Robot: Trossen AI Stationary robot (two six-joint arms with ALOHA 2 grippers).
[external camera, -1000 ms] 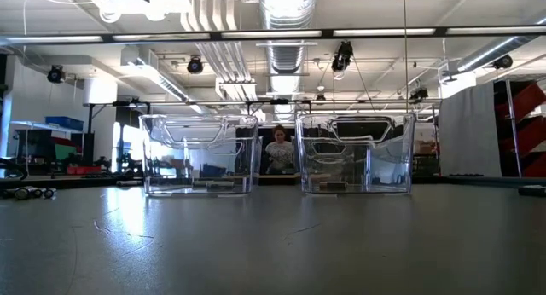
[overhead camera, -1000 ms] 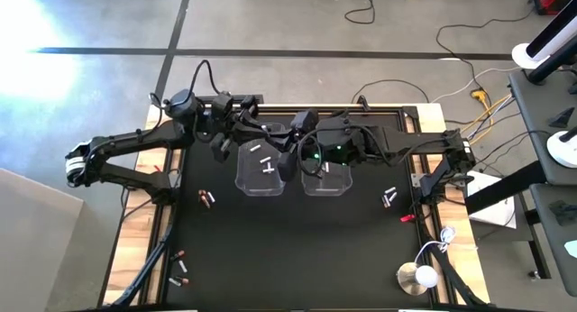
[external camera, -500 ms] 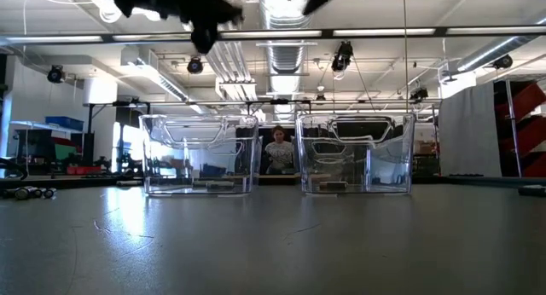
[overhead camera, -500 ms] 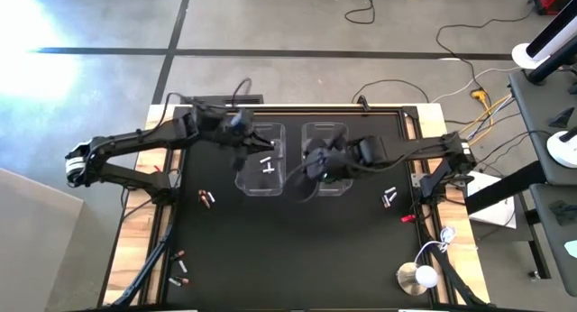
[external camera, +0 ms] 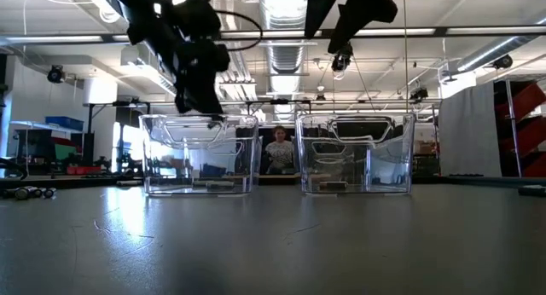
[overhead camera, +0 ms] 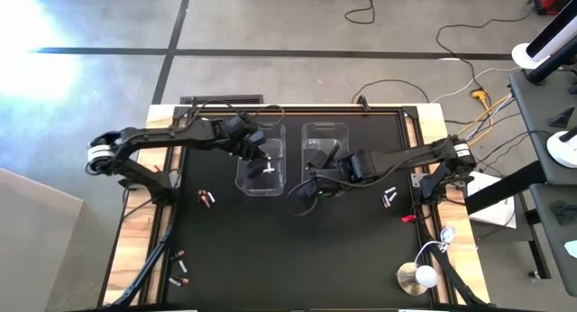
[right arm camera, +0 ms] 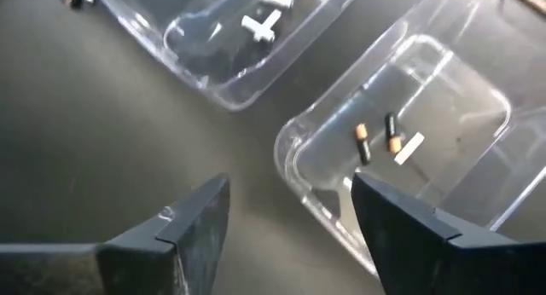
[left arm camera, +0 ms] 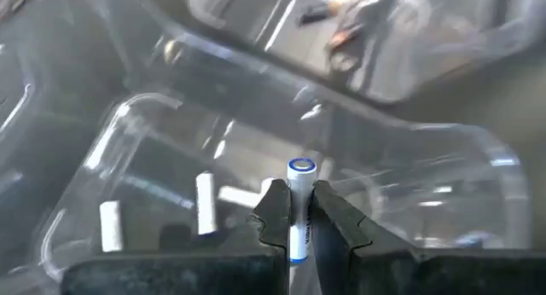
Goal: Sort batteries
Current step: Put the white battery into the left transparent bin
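My left gripper [left arm camera: 299, 197] is shut on a silvery-white battery [left arm camera: 300, 171] and hangs above the left clear bin [overhead camera: 261, 163], which holds several white batteries [left arm camera: 205, 203] on its floor. My right gripper [right arm camera: 290, 211] is open with nothing between its fingers, over the near rim of the right clear bin [overhead camera: 325, 159]. That bin holds two dark copper-ended batteries [right arm camera: 362, 145] and a white one [right arm camera: 410, 148]. In the low view the left gripper [external camera: 203, 97] stands just above the left bin's rim and the right gripper [external camera: 345, 26] is higher. My left gripper pinches the battery's round sides [left arm camera: 295, 234] between its two fingers. The fingers lie along the battery, and its blue-ringed end [left arm camera: 301, 166] sticks out past the fingertips. They slant down from the table's left side. The battery is clear of the bin.
Loose batteries lie on the black mat at the left [overhead camera: 207, 197], the near left [overhead camera: 180, 267] and the right [overhead camera: 389, 197]. A small red piece [overhead camera: 407, 218] lies near the right ones. A person [external camera: 278, 150] shows in the room behind the bins.
Both arms have come down and tipped their grippers downward. My left gripper has sunk toward the left bin, moving toward the table's near edge. My right gripper has gone from over the right bin toward the table's near edge.
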